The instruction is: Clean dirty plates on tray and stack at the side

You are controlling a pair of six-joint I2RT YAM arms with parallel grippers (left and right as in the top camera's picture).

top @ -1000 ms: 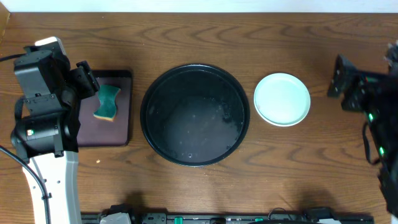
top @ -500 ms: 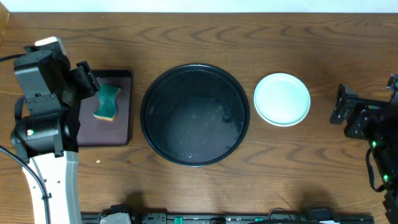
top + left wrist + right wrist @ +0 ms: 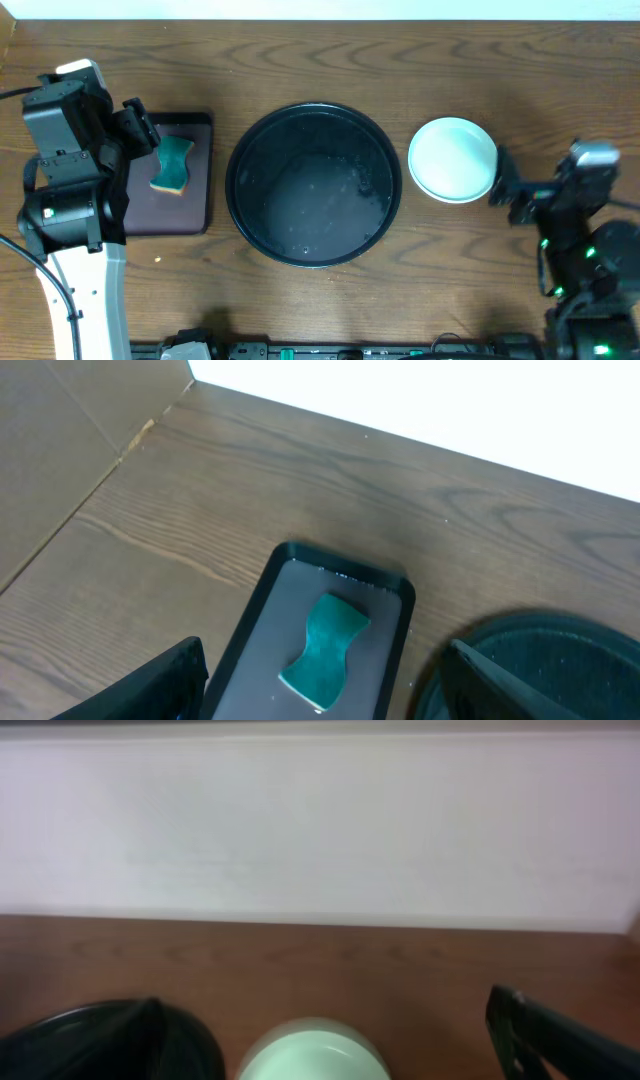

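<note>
Two robot arms flank a dark wooden table (image 3: 330,60) with the washing-up gear laid out between them. The large round black tray (image 3: 315,190) sits at the middle of the table, its glossy floor dotted with pale flecks and a faint wet sheen. Just beside its right rim, but not touching it, a plate shows against the bare wood. The plate is pale mint and looks clean; whether any others lie beneath it, and how many, cannot be made out. The right gripper (image 3: 508,188) hangs close to the right side of the plate, nearer the table's right edge. Its jaws are spread wide and grasp nothing, though whether a fingertip brushes the plate rim cannot be told from above. Its own camera looks across the plate toward a white wall (image 3: 320,820) at the far edge, with one dark finger (image 3: 560,1040) in the lower right of that view. Toward the left edge of the table lies a rectangular maroon tray (image 3: 190,205) carrying a teal sponge (image 3: 173,165) with a pinched waist. The left gripper (image 3: 143,128) hovers over that tray's far left corner, its jaws also wide apart and empty. In the left wrist view the sponge lies below and between the two fingers, clear of both.
</note>
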